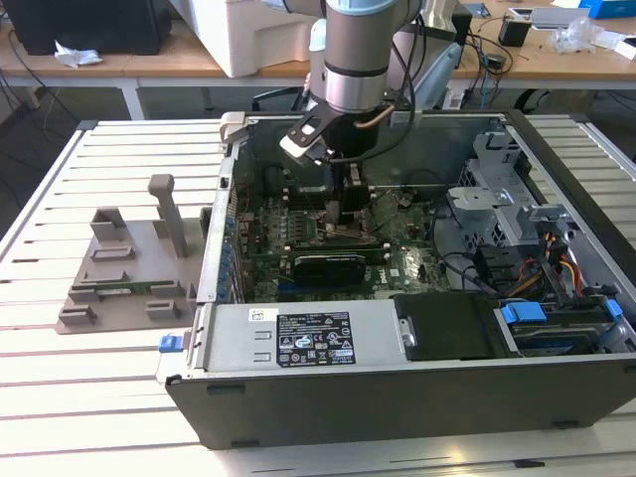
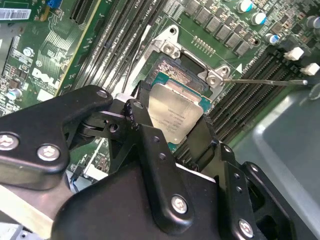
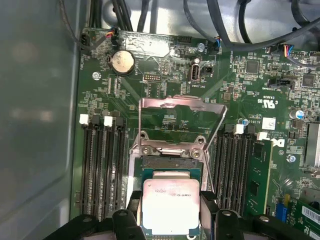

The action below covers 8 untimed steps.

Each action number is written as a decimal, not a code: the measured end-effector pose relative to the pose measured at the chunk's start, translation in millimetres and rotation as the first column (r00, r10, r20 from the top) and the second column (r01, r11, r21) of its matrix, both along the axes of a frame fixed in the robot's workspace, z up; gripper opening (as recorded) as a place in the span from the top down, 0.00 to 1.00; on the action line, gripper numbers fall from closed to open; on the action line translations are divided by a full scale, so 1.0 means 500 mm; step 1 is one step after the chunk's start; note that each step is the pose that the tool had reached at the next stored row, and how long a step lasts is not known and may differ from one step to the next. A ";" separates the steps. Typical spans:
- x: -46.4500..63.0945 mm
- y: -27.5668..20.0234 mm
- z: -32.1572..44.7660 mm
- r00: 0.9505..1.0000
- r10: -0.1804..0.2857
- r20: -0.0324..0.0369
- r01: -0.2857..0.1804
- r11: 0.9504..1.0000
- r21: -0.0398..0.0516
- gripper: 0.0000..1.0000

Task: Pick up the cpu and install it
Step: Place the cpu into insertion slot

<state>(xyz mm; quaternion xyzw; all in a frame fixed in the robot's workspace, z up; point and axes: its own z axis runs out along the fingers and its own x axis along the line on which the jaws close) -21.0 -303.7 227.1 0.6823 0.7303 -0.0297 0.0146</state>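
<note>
The cpu [image 3: 171, 204], a flat square chip with a silvery top, hangs between my gripper's black fingers [image 3: 132, 210] just over the open socket [image 3: 170, 162] on the green motherboard. The second wrist view shows the cpu [image 2: 176, 114] pinched at two opposite edges, slightly tilted over the socket [image 2: 186, 74]. The socket's metal load plate [image 3: 180, 106] stands raised behind it. My gripper [image 1: 338, 214] reaches down into the open computer case in the exterior view, shut on the cpu.
Memory slots [image 3: 102, 170] flank the socket on both sides. A thin lever rod [image 2: 265, 81] sticks out beside it. The case wall [image 1: 397, 397], drive cage [image 1: 507, 199] and cables hem the arm in. A grey fixture [image 1: 129, 268] sits outside, on the exterior view's left.
</note>
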 end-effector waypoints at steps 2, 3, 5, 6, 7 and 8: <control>0.000 0.0002 -0.005 1.000 -0.013 0.000 0.013 1.000 -0.012 0.45; 0.000 0.0003 -0.007 1.000 -0.015 0.000 0.015 1.000 -0.013 0.45; 0.000 0.0002 -0.013 1.000 -0.030 0.000 0.030 0.999 -0.013 0.45; 0.000 0.0002 -0.017 0.999 -0.035 0.000 0.035 0.999 -0.013 0.45; 0.000 0.0003 -0.023 0.999 -0.035 0.000 0.035 0.999 -0.013 0.45; 0.000 0.0002 -0.028 0.999 -0.035 0.000 0.035 0.999 -0.013 0.45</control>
